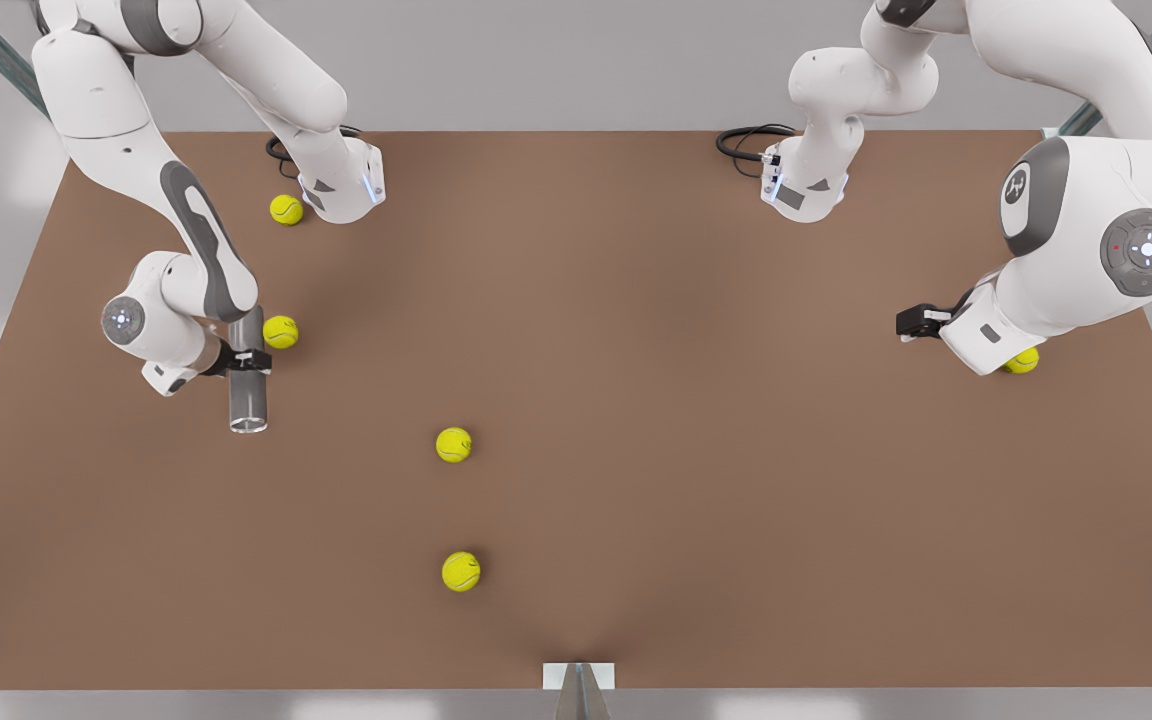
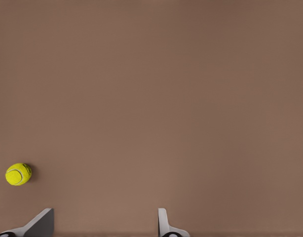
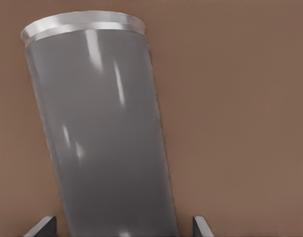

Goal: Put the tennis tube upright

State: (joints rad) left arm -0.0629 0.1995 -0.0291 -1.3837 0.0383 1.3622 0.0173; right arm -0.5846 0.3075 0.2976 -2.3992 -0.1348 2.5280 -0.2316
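Observation:
The tennis tube (image 1: 248,385) is a grey cylinder with a pale rim at its open end, at the front view's left. My right gripper (image 1: 248,358) is shut on it around its middle, and the rim end points toward the table's near edge. In the right wrist view the tennis tube (image 3: 102,128) leans slightly between the gripper's (image 3: 124,224) fingers, rim farthest from the camera. My left gripper (image 1: 914,322) waits at the front view's right, open and holding nothing. Bare table lies between the fingers of the left gripper (image 2: 106,219).
Several yellow-green tennis balls lie on the brown table (image 1: 636,400): one beside the tube (image 1: 280,331), one at the back left (image 1: 286,209), two near the middle (image 1: 453,444) (image 1: 461,571), one half under the waiting arm (image 1: 1022,360). A ball (image 2: 18,174) lies near the left gripper.

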